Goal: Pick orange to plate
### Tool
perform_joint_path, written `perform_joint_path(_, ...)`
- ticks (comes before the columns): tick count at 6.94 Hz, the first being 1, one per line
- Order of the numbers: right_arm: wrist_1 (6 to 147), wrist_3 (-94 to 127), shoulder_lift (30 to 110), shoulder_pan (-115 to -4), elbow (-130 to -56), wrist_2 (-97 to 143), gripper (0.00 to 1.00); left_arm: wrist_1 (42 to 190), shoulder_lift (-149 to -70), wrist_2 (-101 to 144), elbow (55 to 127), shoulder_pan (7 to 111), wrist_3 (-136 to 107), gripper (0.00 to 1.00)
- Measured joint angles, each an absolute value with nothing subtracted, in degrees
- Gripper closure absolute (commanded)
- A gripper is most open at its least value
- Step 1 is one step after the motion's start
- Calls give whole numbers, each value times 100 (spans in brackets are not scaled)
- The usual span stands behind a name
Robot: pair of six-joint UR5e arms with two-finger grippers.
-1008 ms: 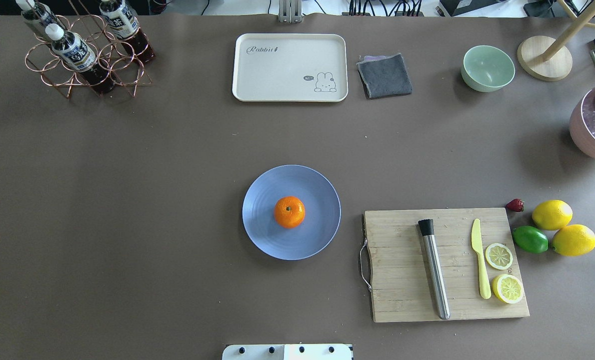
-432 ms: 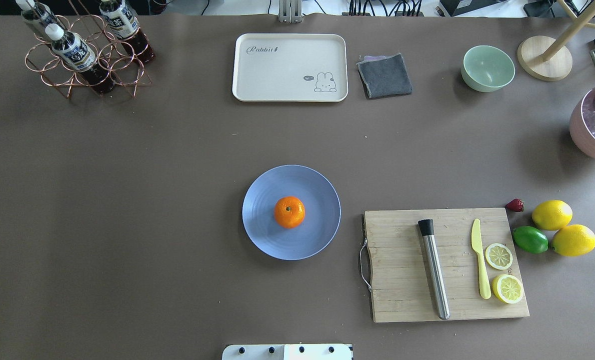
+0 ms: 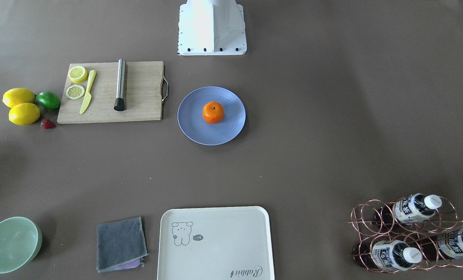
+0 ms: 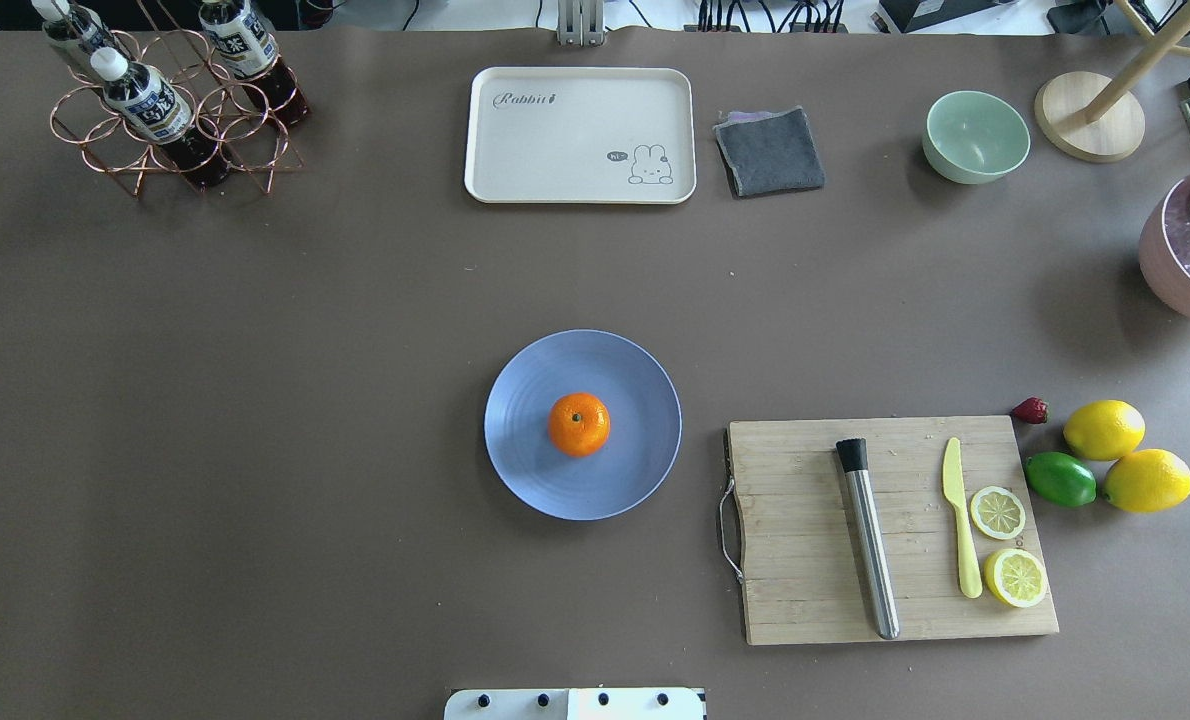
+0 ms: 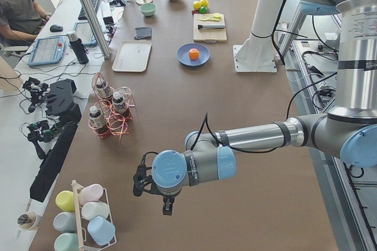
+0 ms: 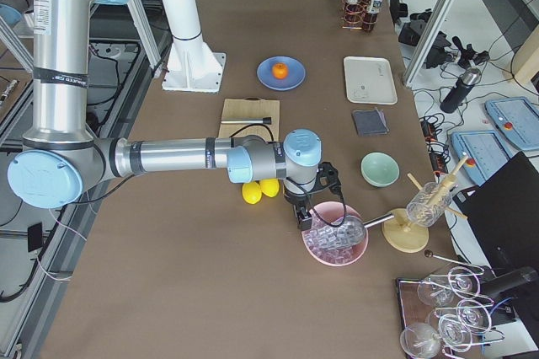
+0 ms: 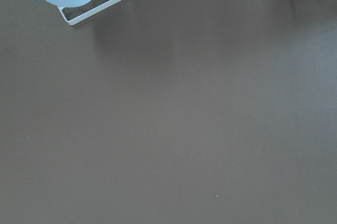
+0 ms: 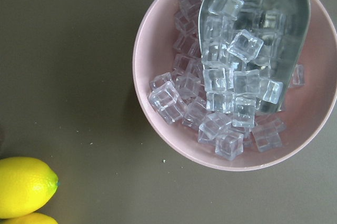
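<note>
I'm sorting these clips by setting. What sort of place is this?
Probably a robotics lab staged as a drinks-prep bench: the robot's left arm over the table, an operator's tablet beside it, and props like the cutting board and ice bowl.

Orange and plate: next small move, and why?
Probably none. The orange rests near the middle of the plate, and the left gripper and right gripper hang far off at the table's ends. I'd judge it placed and leave the arms parked.

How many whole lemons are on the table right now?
2. One whole yellow lemon lies by the small red strawberry; the other lies nearer the robot, beside the oval green lime.
</note>
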State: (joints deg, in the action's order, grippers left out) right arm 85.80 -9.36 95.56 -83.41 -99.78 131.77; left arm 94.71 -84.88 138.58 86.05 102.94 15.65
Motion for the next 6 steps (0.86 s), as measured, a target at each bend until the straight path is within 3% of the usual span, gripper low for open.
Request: perform_joint_path(6,8586,-921,9579,-8341,-9946,13184,0,9734,-8428,13796,8587,10288,1523,3)
